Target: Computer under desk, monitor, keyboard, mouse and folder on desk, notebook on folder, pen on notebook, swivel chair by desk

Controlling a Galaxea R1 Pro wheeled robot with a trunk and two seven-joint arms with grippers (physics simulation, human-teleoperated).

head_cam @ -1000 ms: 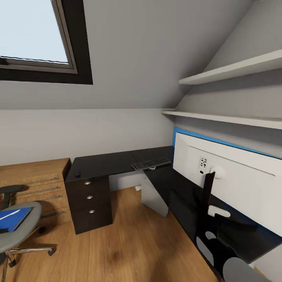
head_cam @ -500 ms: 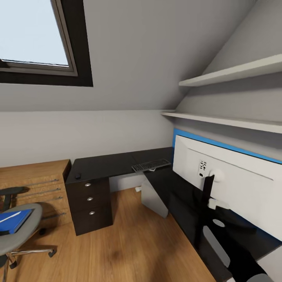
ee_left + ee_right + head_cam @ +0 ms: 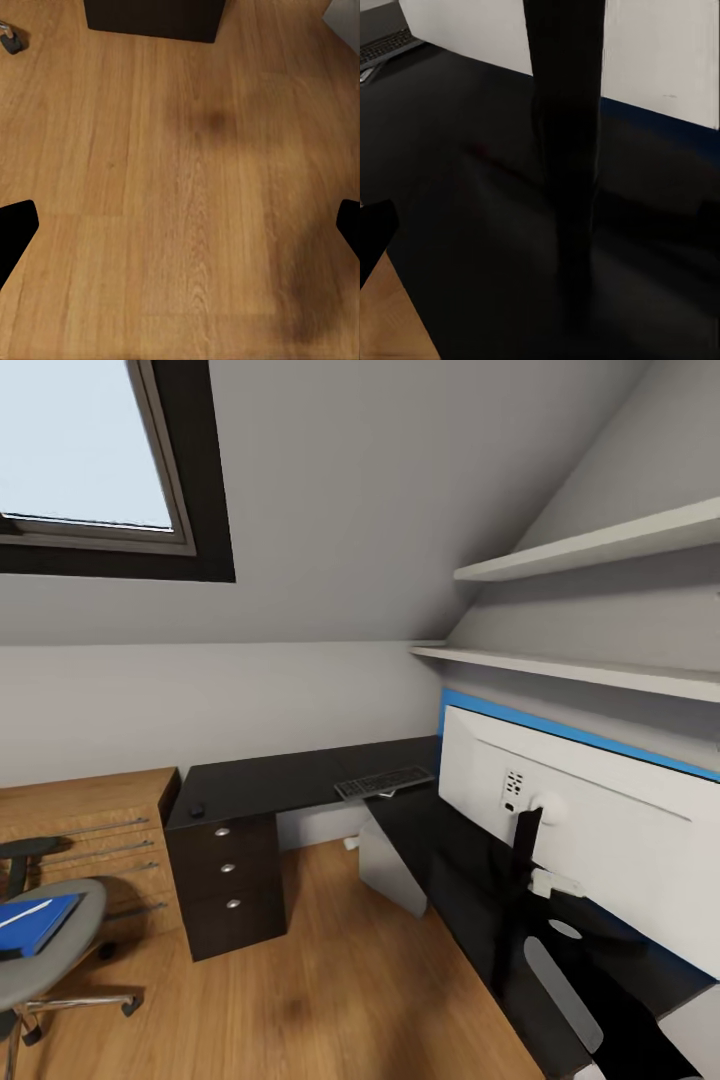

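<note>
The black L-shaped desk [image 3: 270,780] carries the keyboard [image 3: 385,781] at its corner and the small mouse [image 3: 197,810] above the drawers. The monitor [image 3: 600,830] stands on the near wing with its white back towards me. Its black stand [image 3: 566,150] fills the middle of the right wrist view. My right gripper [image 3: 540,240] is open just in front of that stand. My left gripper [image 3: 180,232] hangs open over bare floor. The swivel chair [image 3: 45,960] holds the blue folder [image 3: 35,925] with the white pen [image 3: 25,912] on it. The computer [image 3: 390,865] sits under the desk. The notebook is hidden.
A wooden drawer cabinet [image 3: 85,835] stands between the chair and the desk drawers [image 3: 227,870]. Two white shelves [image 3: 590,545] and a sloped ceiling hang over the monitor. A blue wall panel [image 3: 560,725] runs behind it. A chair caster [image 3: 9,37] lies near the drawer base [image 3: 154,19].
My right arm has shifted towards the lower right beside the monitor stand. The whole view has drifted slightly, so the camera moved. The desk's things stay put.
</note>
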